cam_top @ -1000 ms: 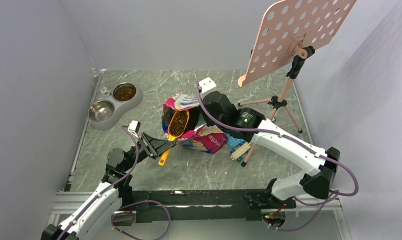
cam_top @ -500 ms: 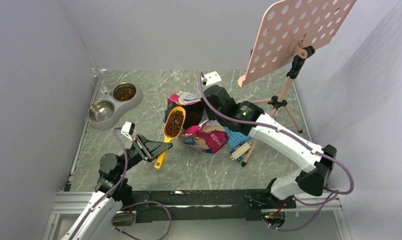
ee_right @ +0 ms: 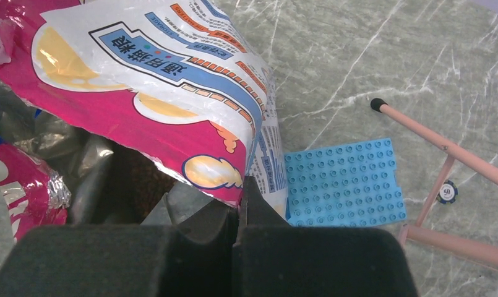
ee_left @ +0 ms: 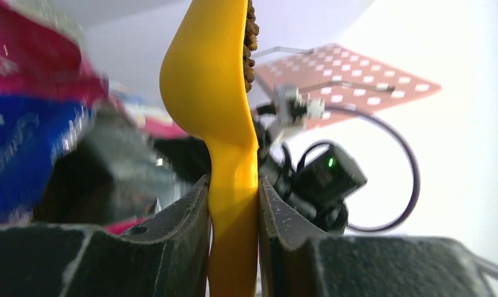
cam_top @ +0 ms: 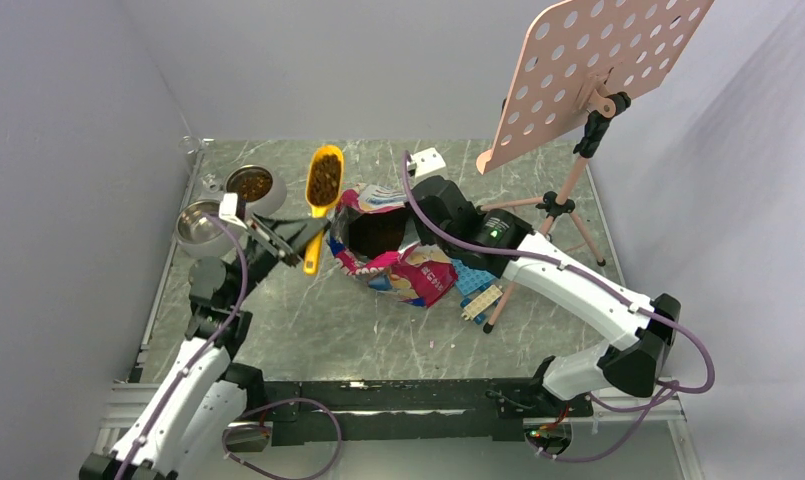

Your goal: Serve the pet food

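My left gripper point(cam_top: 311, 238) point(ee_left: 234, 204) is shut on the handle of an orange-yellow scoop point(cam_top: 321, 195) point(ee_left: 212, 93). The scoop is heaped with brown pet food point(cam_top: 325, 178) point(ee_left: 251, 37) and hangs in the air just right of the twin steel bowls point(cam_top: 218, 240). The far bowl point(cam_top: 249, 184) holds kibble. The near bowl point(cam_top: 196, 222) looks bare and is partly behind my left arm. My right gripper point(cam_top: 415, 212) point(ee_right: 240, 198) is shut on the rim of the pink pouch point(cam_top: 410, 272) point(ee_right: 172, 93), holding its mouth open. More kibble point(cam_top: 378, 232) point(ee_right: 141, 179) shows inside.
A pink perforated board point(cam_top: 598, 70) on a tripod point(cam_top: 553, 205) stands at the back right, one leg reaching near the pouch. A blue studded plate point(ee_right: 345, 182) and a cream brick point(cam_top: 481, 300) lie right of the pouch. White walls close in both sides.
My left arm has lifted the loaded scoop out of the pouch and carried it left and farther back, up beside the bowls. The right gripper has kept its hold on the pouch.
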Robot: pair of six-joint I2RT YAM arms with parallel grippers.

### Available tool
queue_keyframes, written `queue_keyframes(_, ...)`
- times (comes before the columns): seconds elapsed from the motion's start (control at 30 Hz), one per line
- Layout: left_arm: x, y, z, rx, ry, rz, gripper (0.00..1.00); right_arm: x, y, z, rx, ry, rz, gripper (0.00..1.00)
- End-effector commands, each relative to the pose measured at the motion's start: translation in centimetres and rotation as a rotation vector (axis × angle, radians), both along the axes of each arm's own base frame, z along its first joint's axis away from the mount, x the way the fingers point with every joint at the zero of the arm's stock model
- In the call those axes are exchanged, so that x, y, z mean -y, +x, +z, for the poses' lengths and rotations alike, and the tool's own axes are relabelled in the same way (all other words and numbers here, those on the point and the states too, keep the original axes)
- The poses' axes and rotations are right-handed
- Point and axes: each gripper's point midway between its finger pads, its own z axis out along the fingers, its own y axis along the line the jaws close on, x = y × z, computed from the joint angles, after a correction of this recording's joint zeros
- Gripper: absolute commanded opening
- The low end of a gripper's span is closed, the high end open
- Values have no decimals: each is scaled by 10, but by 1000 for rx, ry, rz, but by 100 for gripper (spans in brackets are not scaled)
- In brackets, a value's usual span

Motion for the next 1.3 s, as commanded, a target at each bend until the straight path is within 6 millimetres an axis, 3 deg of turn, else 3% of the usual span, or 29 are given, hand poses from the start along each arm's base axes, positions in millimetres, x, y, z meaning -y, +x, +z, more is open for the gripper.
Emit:
queue_keyframes(0.0, -19, 18, 53, 135, -65, 59, 0, 11, -9, 22, 35, 48, 4, 0)
queue_keyframes(0.13, -45, 51, 54, 122, -75, 133, 0, 12, -13, 23, 29, 71, 7, 0)
queue_keyframes(0.33, -106, 89, 18, 37, -25, 266, 0, 13, -16, 27, 37, 94, 4, 0)
queue_keyframes(0.63, -165, 103, -64, -146, -97, 469, 0, 14, -18, 29, 44, 111, 9, 0)
queue_keyframes(1.07, -235, 127, -92, -242, -157, 653, 0, 14, -17, 34, 68, 125, 17, 0)
queue_keyframes(1.27, -253, 139, -112, -341, -226, 676, 0, 13, -17, 35, 75, 125, 26, 0)
